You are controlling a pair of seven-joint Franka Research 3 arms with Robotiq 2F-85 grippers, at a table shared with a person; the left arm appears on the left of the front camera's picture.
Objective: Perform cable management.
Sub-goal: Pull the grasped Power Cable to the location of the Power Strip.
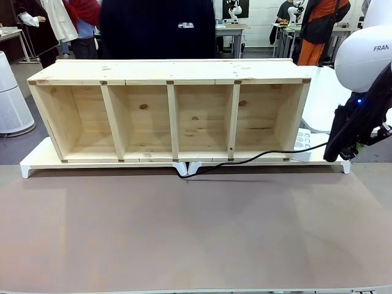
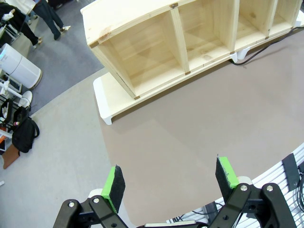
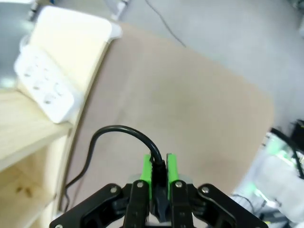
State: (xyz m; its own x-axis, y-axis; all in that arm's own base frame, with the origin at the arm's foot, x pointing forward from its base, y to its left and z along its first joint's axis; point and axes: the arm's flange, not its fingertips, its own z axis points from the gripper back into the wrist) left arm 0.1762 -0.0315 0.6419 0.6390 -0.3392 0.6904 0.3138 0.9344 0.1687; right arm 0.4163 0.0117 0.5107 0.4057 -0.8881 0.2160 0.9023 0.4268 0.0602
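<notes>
The cable is a thin black cord. It runs along the front foot of the wooden shelf, from a small loop at mid-table to the right end. There my right gripper holds it. In the right wrist view the green pads of my right gripper are shut on the cable's black plug end, and the cable arcs away to the left and down beside the shelf. My left gripper hangs open over the bare brown tabletop, far from the cable.
The shelf lies on its side on a white base, with its compartments open toward me. A white power strip rests on the base at the shelf's right end, also the power strip. A person in dark clothing stands behind the shelf.
</notes>
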